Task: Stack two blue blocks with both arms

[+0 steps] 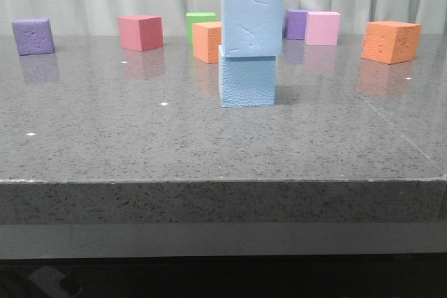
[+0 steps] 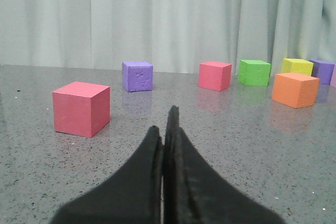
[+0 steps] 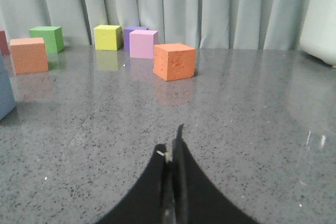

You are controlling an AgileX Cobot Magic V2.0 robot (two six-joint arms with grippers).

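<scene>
Two blue blocks: stacked near the middle of the table, upper block resting on lower block.
Fit of the stack: upper block shifted a little toward the robot's right, overhanging that side of the lower block; faces otherwise roughly square, no visible tilt.
Contact with grippers: none; no arm anywhere near the stack in the front view.
Left gripper: fingers pressed together, holding nothing, low over bare table, well apart from the stack.
Right gripper: fingers closed on nothing, also low over the table; only a sliver of pale blue at that view's edge, probably the lower block.
Behind the stack: orange cube just to its left, green cube further back, small purple cube and pink cube to its right.
Further from the stack: red cube and purple cube to the left, second orange cube to the right.
Done, by the look of it: both blocks gathered, one set on the other, both released.
Left, by the look of it: little or nothing; at most arms parked clear.
Risk: slight overhang, yet wide contact, so stack likely steady.
</scene>
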